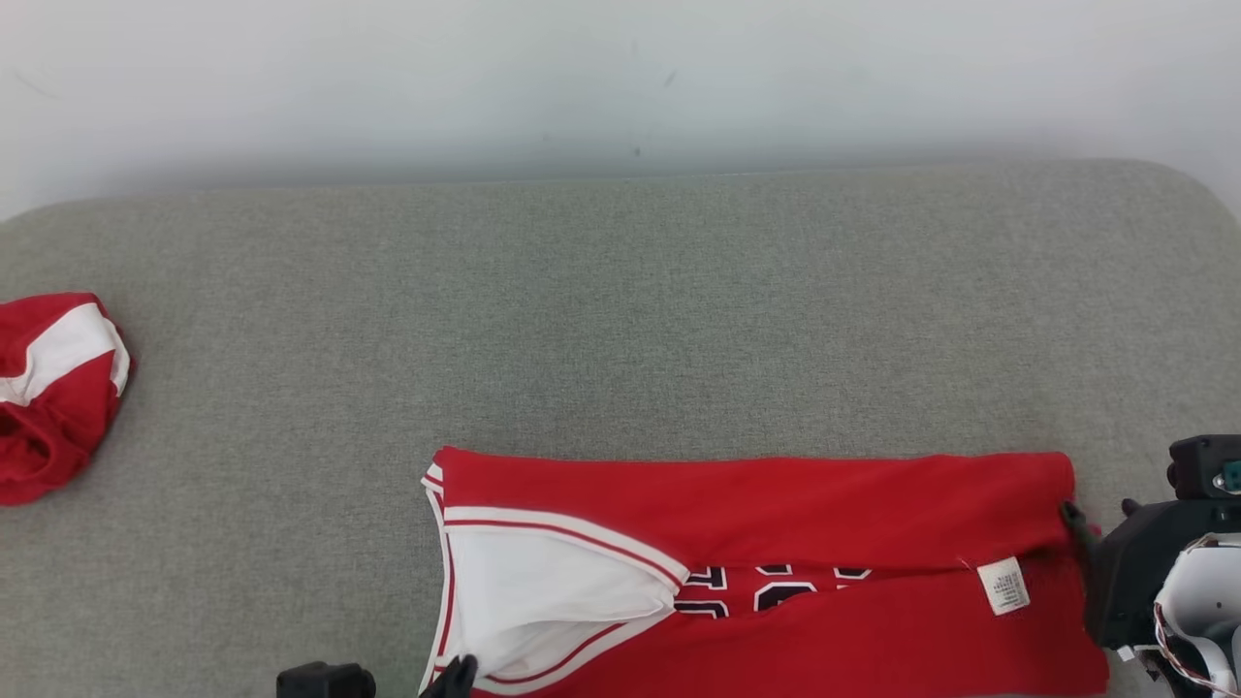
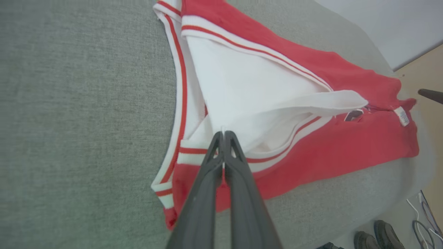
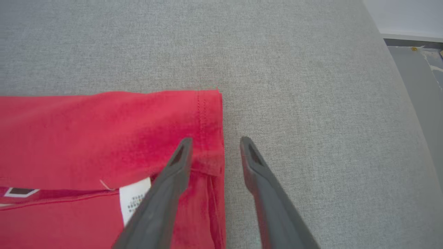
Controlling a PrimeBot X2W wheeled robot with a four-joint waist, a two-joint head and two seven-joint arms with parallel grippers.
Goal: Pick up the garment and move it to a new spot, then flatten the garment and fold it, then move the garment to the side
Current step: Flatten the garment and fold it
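The garment (image 1: 776, 494) is a red jersey with white trim and dark numbers, lying folded lengthwise near the front edge of the grey padded surface (image 1: 620, 320). In the left wrist view my left gripper (image 2: 223, 133) is shut, its tips pinching the white trim of the garment (image 2: 277, 86) at the armhole end. It also appears at the picture's bottom edge in the head view, as the left gripper (image 1: 456, 674). My right gripper (image 3: 215, 139) is open at the hem end of the garment (image 3: 104, 131), one finger over the red cloth, the other over bare grey surface. The right gripper (image 1: 1096, 512) sits at the hem.
A second red and white garment (image 1: 58, 388) lies bunched at the far left edge. A pale wall (image 1: 620, 78) runs behind the surface. A person's shoes (image 2: 377, 237) and cables (image 2: 424, 218) are on the floor past the front edge.
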